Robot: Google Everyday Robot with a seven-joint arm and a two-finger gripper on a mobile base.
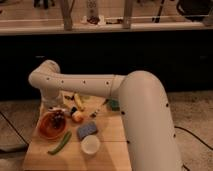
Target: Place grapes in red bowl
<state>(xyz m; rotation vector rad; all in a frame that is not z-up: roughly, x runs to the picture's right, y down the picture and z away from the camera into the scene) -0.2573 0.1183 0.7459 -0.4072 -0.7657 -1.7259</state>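
Observation:
The red bowl sits at the left of the wooden table. The dark purple grapes lie inside the bowl toward its far rim. My gripper hangs from the white arm just above the bowl's far edge, right over the grapes. The arm hides most of the gripper.
A small orange fruit lies right of the bowl, with a yellow banana behind it. A green pepper lies in front of the bowl. A blue sponge, a white cup and a green object are further right.

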